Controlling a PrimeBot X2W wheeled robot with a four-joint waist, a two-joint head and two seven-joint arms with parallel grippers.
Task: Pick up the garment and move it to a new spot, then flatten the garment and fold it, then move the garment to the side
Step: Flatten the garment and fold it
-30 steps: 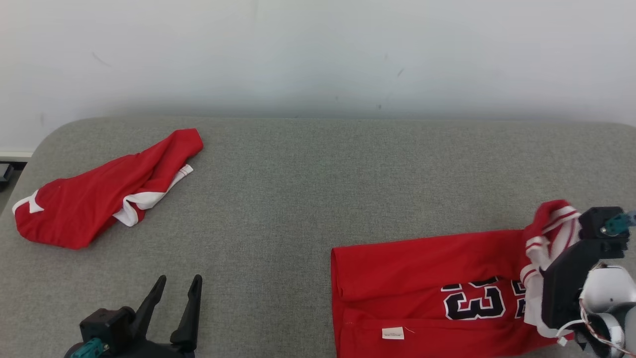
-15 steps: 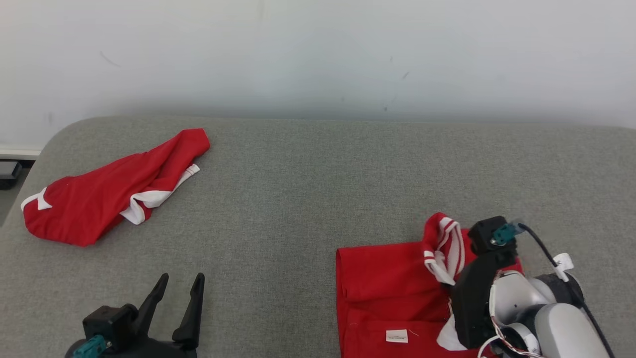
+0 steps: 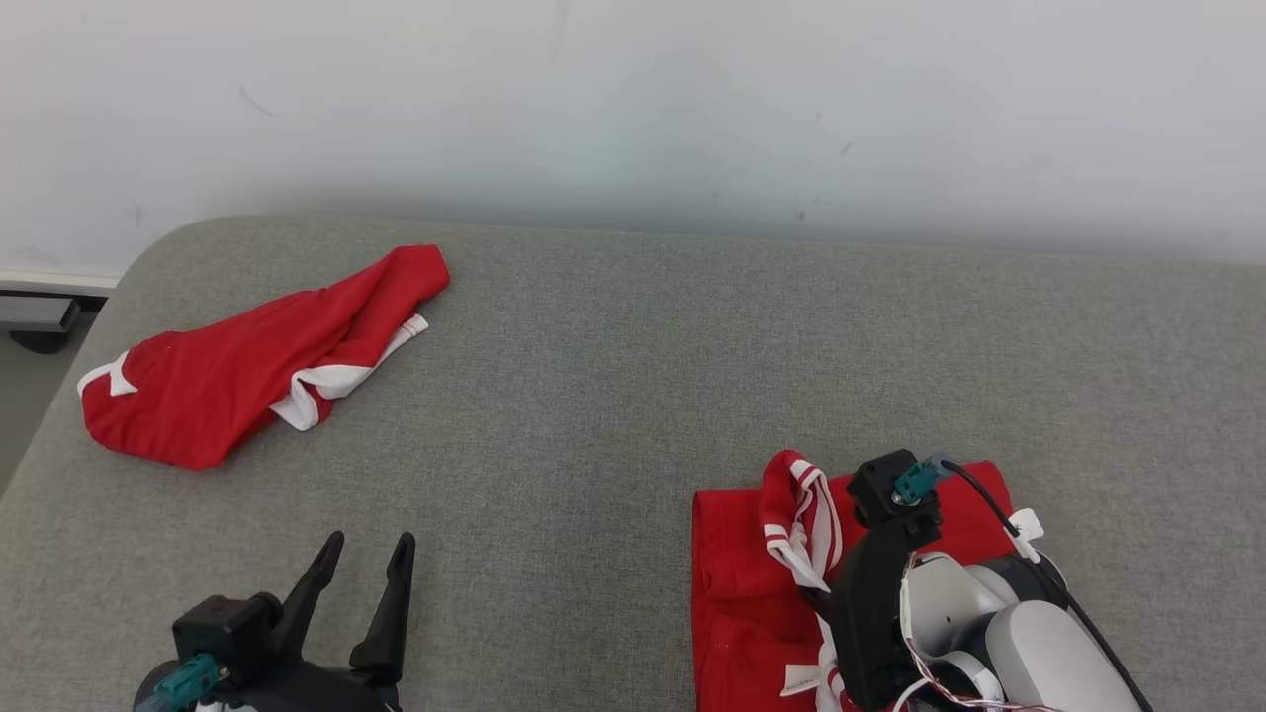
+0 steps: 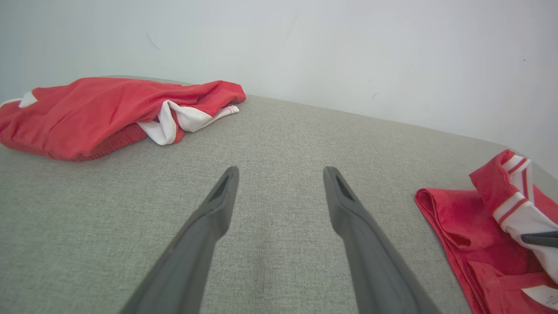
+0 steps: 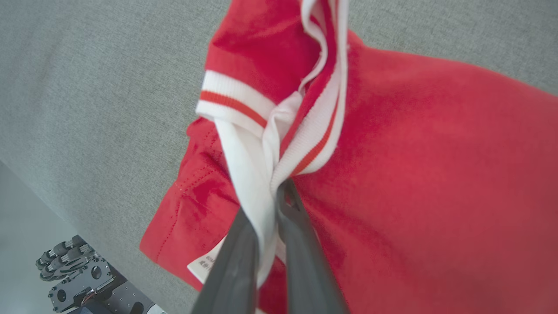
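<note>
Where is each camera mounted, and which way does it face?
Head view: on the head, facing down at the grey cushion; left gripper lower left, right gripper lower right.
Left wrist view: left wrist, facing along its open fingers toward the wall.
Right wrist view: right wrist, facing down its fingers, shut on the jersey.
Shared: head and left wrist both show the crumpled garment.

The label (image 5: 203, 264) on the garment (image 5: 414, 174) is illegible.
</note>
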